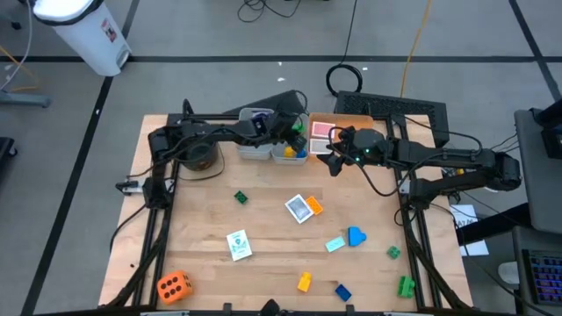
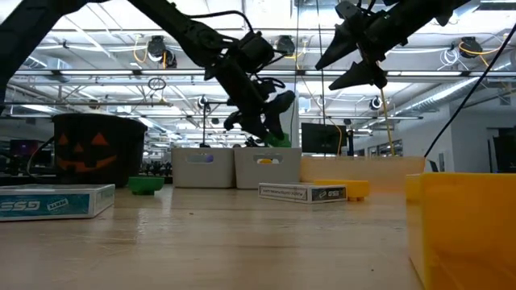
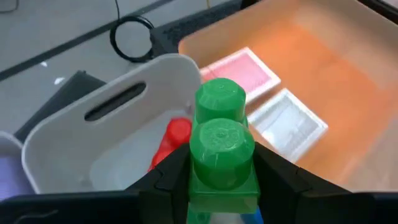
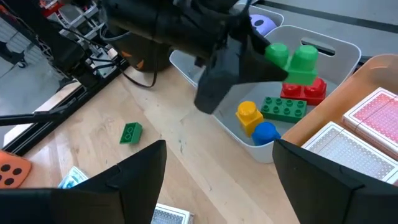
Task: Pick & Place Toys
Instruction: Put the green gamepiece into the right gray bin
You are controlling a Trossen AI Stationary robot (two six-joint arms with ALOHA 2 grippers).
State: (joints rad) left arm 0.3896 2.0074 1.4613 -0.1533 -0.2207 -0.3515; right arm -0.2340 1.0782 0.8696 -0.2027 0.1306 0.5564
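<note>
Pale wooden worktop (image 1: 263,219) on grey floor; above its grey plastic bin (image 4: 323,53), left claw (image 3: 221,180) clamps a green plastic brick (image 3: 221,146); right claw (image 4: 214,171) spread empty beside.

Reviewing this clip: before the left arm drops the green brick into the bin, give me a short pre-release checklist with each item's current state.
1. Left gripper shut on the green brick: ok.
2. Brick is above the grey bin that holds the bricks: ok.
3. Brick is clear of the bin's rim: ok in the right wrist view.
4. Room left in the bin beside the red brick and the flat green brick: ok.
5. Right gripper open, empty, beside the bin: ok.
6. Exact landing spot under the brick: cannot tell.
</note>
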